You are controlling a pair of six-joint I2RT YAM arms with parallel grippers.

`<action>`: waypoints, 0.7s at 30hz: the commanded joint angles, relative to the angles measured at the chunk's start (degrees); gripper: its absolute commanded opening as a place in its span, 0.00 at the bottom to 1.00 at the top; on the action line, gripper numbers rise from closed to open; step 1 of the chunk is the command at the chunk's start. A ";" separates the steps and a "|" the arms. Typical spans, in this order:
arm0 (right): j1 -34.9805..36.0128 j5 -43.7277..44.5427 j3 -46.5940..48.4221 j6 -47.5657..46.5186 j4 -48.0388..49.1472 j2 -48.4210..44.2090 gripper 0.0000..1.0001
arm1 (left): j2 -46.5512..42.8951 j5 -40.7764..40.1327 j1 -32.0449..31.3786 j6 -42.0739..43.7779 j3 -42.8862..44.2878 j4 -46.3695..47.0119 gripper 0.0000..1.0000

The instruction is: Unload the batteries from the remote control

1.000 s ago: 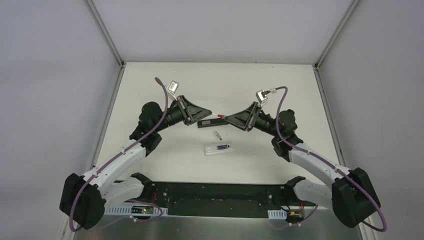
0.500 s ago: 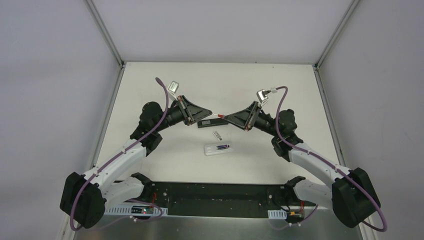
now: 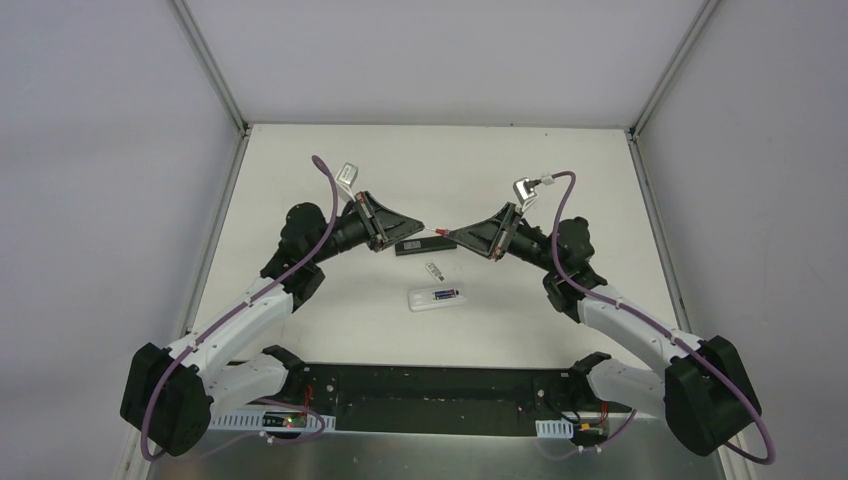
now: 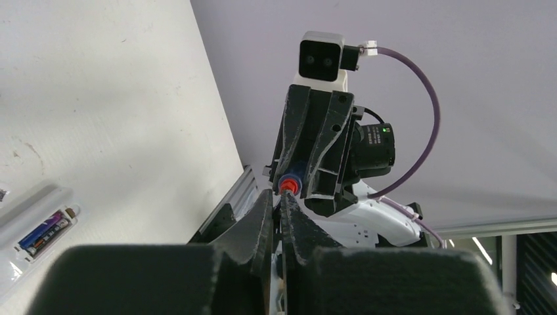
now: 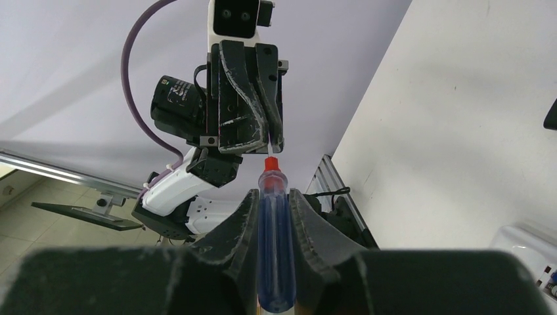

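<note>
The white remote control lies open-backed on the table, with blue and dark batteries in its bay; the left wrist view also shows these batteries. A tiny silvery-dark piece, perhaps a loose battery, lies just behind it. Above the table, both grippers hold one blue-handled screwdriver. My right gripper is shut on its handle. My left gripper is shut on its thin shaft, just before the red collar. The left gripper and right gripper face each other tip to tip.
A black remote lies under the joined grippers, and its end shows at the edge of the right wrist view. Metal frame rails border the white table on both sides. The arms' bases sit at the near edge.
The right gripper's jaws have closed in on the screwdriver handle. Both arms and the things on the table stay where they were.
</note>
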 commanded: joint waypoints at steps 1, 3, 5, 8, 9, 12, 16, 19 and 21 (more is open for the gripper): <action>0.35 0.24 2.32 -1.46 0.47 -0.93 0.00 | -0.81 -0.10 -0.36 2.59 1.07 -0.62 0.12; 0.32 0.16 2.32 -2.11 -1.19 -1.43 0.00 | -1.37 -0.71 -0.32 3.25 1.10 -2.29 0.41; 0.34 0.70 2.04 -3.46 -3.73 -2.61 0.00 | -2.10 -1.32 -0.30 6.16 2.44 -7.33 0.77; 0.21 2.03 1.18 -5.75 -8.53 -5.17 0.00 | -5.54 -5.13 -0.30 14.20 6.58 -21.54 0.99; 0.25 2.30 0.87 -6.77 -10.37 -6.14 0.00 | -6.83 -7.01 -0.30 16.97 7.80 -25.83 0.99; 0.18 3.32 -0.56 -8.19 -15.63 -9.21 0.00 | -9.75 -12.45 -0.30 23.93 10.92 -36.05 0.99; 0.18 3.34 0.29 -13.69 -27.60 -13.13 0.00 | -9.76 -14.13 -0.30 30.44 13.07 -44.08 0.99; 0.24 5.61 1.84 -19.79 -38.67 -16.68 0.00 | -7.71 -13.27 -0.32 33.98 13.03 -47.49 0.99; 0.21 9.18 3.43 -22.95 -46.03 -18.83 0.00 | -5.68 -12.42 -0.49 36.59 12.68 -49.11 0.99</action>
